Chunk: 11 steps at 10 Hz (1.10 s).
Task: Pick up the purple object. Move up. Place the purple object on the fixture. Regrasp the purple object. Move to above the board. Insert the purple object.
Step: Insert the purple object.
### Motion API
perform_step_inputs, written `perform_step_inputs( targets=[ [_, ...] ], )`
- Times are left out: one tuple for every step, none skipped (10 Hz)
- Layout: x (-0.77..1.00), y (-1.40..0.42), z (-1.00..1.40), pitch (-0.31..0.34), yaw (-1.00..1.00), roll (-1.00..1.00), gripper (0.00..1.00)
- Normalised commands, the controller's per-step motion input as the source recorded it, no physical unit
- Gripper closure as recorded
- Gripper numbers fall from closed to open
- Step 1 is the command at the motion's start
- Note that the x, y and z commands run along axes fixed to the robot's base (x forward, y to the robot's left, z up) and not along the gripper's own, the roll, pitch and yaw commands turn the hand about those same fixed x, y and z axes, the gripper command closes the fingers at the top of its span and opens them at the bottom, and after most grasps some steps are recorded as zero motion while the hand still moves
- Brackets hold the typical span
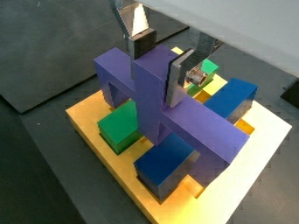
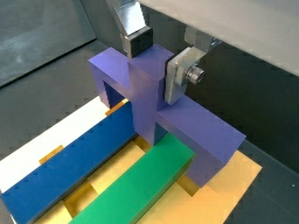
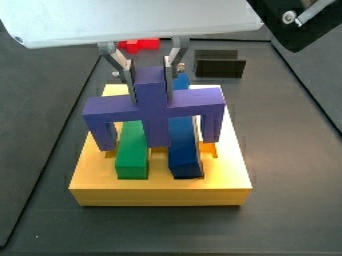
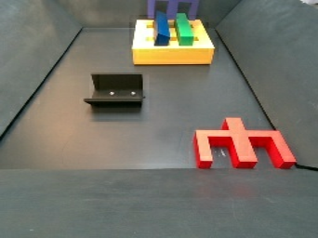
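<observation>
Board point(image 4: 173, 53) at far end of dark floor, yellow slab seen from front. Green bar point(image 4: 184, 30) and blue bar point(image 4: 163, 31) on top, side by side, running away from camera. Purple object point(image 4: 172, 7) above bars, only prongs visible, rest cut by frame edge. Gripper out of frame. Fixture point(image 4: 117, 90) mid-floor, well apart from board, nothing in it. Red block point(image 4: 243, 145) flat on floor, near side, prongs pointing toward camera.
</observation>
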Motion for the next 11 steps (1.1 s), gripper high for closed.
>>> perform_step_inputs(
  targets=[
    [0.14,-0.01,0.0,0.037,0.0,0.08,1.0],
    [0.13,0.0,0.0,0.06,0.0,0.07,1.0],
    [0.0,0.0,0.05,0.061,0.0,0.05,1.0],
    [-0.02,0.0,0.0,0.011,0.0,0.04,1.0],
    [-0.01,0.0,-0.01,0.0,0.0,0.05,1.0],
    [0.0,0.0,-0.09,0.0,0.0,0.04,1.0],
    [0.0,0.0,-0.23,-0.014,0.0,0.02,1.0],
    [0.02,0.0,-0.2,0.0,0.0,0.0,1.0],
    [0.0,0.0,-0.23,-0.011,0.0,0.0,1.0],
    [0.01,0.0,-0.22,-0.003,0.0,0.0,1.0],
    [0.1,-0.04,-0.15,0.0,0.0,0.0,1.0]
  ],
)
